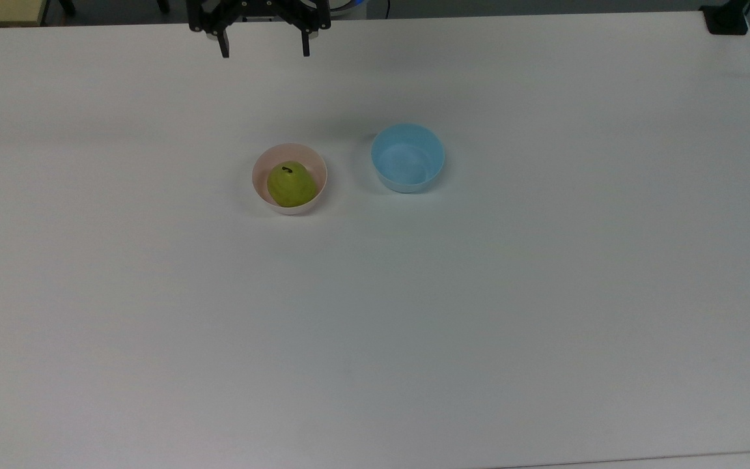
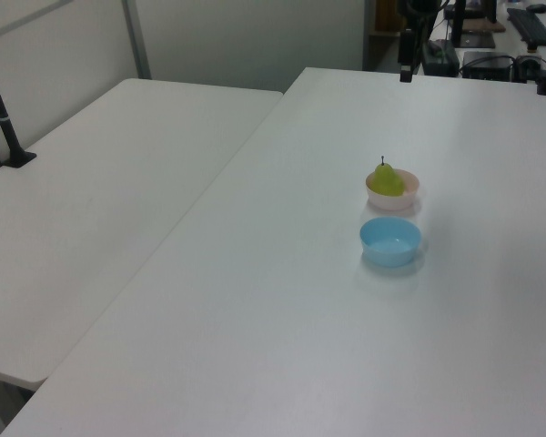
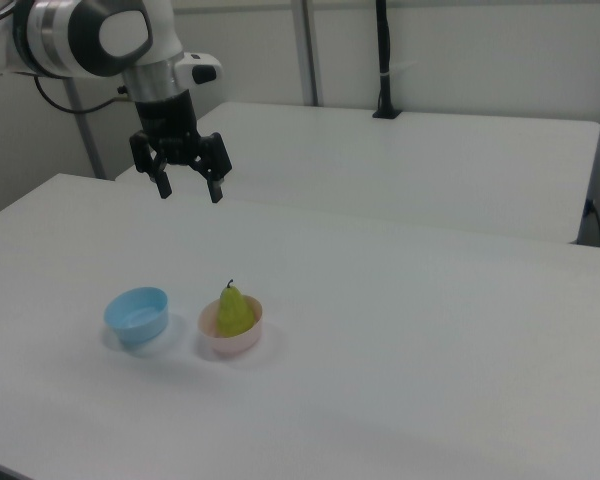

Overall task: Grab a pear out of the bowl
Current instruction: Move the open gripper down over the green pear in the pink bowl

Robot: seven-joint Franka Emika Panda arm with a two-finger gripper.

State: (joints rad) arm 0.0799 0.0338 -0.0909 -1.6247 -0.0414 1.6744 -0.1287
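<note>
A yellow-green pear [image 1: 291, 184] [image 2: 388, 179] [image 3: 234, 310] with a dark stem stands upright in the pale pink bowl [image 1: 260, 171] [image 2: 393, 198] [image 3: 232, 341] near the table's middle. My gripper [image 1: 263, 51] [image 3: 190, 190] hangs high above the table, well clear of the bowl, toward the top view's top edge. Its black fingers [image 3: 217, 189] are spread wide with nothing between them. In the left view a black fingertip [image 2: 405, 73] shows at the far end of the table.
A light blue bowl [image 1: 407, 158] [image 2: 390, 241] [image 3: 137, 315] stands beside the pink one, on the top view's right. A second white table [image 2: 91, 191] adjoins. A black post clamp [image 1: 726, 19] sits at the table's corner.
</note>
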